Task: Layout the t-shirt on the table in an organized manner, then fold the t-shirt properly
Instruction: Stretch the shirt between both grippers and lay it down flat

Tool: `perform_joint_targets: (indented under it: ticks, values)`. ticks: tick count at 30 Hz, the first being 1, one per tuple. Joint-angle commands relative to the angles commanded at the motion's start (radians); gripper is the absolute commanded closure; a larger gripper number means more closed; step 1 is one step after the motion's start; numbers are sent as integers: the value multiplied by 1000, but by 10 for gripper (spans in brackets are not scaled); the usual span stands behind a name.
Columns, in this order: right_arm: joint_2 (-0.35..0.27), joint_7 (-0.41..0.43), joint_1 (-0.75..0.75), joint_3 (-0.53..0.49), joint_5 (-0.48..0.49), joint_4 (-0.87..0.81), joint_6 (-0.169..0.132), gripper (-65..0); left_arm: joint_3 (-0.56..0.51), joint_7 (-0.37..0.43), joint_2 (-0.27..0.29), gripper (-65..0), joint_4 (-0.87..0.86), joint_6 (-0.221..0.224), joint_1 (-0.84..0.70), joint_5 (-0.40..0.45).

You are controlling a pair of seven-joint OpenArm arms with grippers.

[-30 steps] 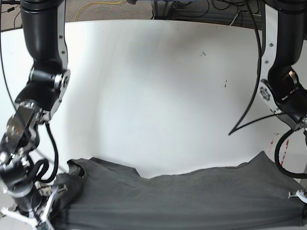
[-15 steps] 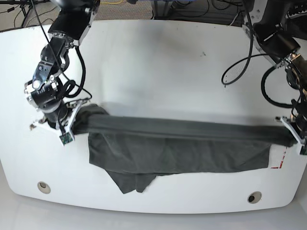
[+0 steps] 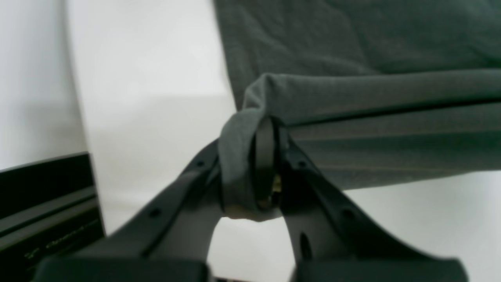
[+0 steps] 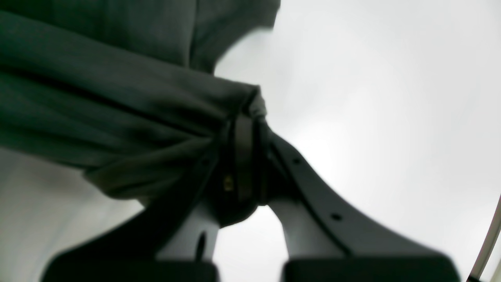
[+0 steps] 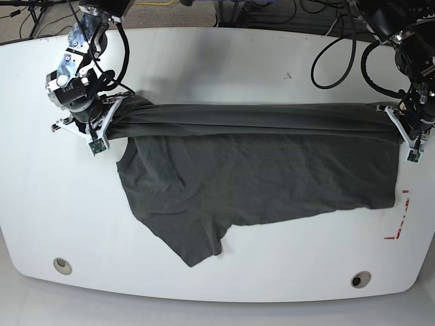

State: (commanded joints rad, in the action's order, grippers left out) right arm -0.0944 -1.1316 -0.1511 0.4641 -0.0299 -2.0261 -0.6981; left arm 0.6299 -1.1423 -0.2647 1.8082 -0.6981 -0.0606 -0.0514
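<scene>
1. The t-shirt lies across the middle of the worktop, its long axis running from 9 o'clock to 3 o'clock in the base view. The far edge is pulled into a taut, bunched band between the two arms, and the rest of the cloth trails toward 6 o'clock.

2. One sleeve-like flap points toward 7 o'clock, ending near the front of the worktop; I cannot tell from these views which end is the neck and which the hem.

3. The right claw, at 9 o'clock in the base view, is pressed together on a gathered wad of the t-shirt — the right wrist view shows cloth wrapped round its fingertips.

4. The left claw, at 3 o'clock, likewise pinches the other end of the band; its fingertips bite a rolled fold of the cloth.

5. Progress, as I judge it: the layout step is under way but not finished. The cloth is stretched widthwise yet wrinkled, one corner is askew, and the gripped edge is bunched rather than flat. No fold has been made — all of the folding is left.

6. Farther out, a red rectangle mark sits at 4 o'clock just beside the cloth's edge, and two metal grommets lie near the front rim.
</scene>
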Motion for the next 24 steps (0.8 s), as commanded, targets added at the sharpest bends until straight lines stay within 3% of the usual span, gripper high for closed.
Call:
perform_joint_targets:
  ticks: [8,14,24]
  values:
    - [11,0,-21,-2,2,8,0,-2,-11,98,0,0,-18,0,-58,6]
    - [32,0,-3,-3,2,9,0,-2,-26,109,-5,0,-107,0,-57,6]
    - [51,12,17,-9,2,44,0,-2,-25,236,-35,0,-276,0,-52,5]
